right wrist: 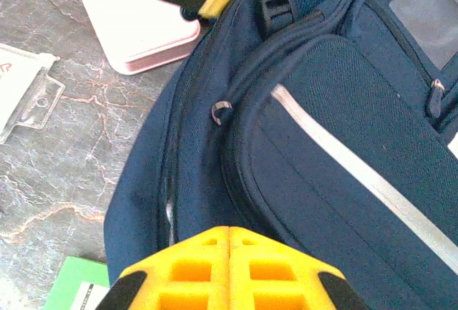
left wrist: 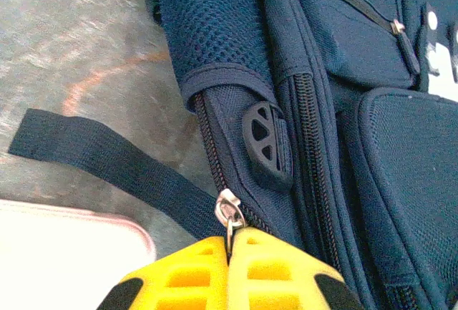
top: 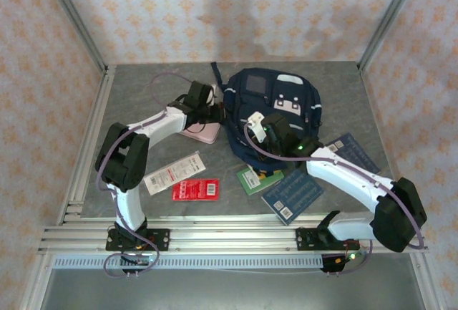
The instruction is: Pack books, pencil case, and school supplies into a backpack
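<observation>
The navy backpack (top: 275, 106) lies flat at the back middle of the table, front pocket up. At its left side, my left gripper (left wrist: 231, 237) is shut on the metal zipper pull (left wrist: 227, 206) of the main zip. My right gripper (right wrist: 229, 233) is shut, its yellow tips resting against the backpack fabric (right wrist: 322, 109) near the bottom; nothing shows between them. A pink pencil case (top: 202, 132) lies just left of the backpack. On the table are the white packet (top: 174, 172), red packet (top: 195, 189), green book (top: 252, 178) and dark blue book (top: 292, 195).
Another dark blue flat sheet (top: 356, 151) lies right of the backpack, partly under the right arm. A loose strap (left wrist: 100, 156) trails onto the table beside the pencil case (left wrist: 64, 253). A second zipper pull (right wrist: 221, 112) sits on the backpack's side. Metal frame rails border the grey tabletop.
</observation>
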Action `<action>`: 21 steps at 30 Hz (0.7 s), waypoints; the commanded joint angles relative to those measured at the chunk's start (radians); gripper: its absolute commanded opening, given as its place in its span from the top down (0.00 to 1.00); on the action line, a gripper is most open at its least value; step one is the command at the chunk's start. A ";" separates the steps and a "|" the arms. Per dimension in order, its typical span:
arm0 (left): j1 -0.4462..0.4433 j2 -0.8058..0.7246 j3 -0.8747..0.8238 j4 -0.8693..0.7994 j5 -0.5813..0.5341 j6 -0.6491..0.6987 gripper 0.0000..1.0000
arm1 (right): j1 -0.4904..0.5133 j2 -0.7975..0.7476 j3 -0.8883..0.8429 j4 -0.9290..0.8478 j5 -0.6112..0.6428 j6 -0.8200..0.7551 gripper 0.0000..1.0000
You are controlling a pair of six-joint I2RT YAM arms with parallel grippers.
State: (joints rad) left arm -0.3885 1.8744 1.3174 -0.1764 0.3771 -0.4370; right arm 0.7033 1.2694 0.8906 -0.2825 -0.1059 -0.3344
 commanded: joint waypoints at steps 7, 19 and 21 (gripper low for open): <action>0.077 -0.010 0.163 -0.061 -0.043 0.045 1.00 | -0.004 -0.035 0.087 -0.038 0.010 0.032 0.54; 0.085 -0.131 0.159 -0.124 -0.087 -0.024 0.63 | -0.005 0.085 0.140 -0.158 0.036 -0.202 0.45; 0.085 -0.211 0.097 -0.115 -0.088 -0.064 0.61 | -0.006 0.113 0.161 -0.178 -0.011 -0.256 0.42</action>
State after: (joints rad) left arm -0.3073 1.7931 1.4662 -0.2977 0.3202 -0.4412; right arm 0.7033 1.3533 1.0039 -0.4057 -0.0830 -0.4805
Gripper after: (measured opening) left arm 0.382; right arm 0.570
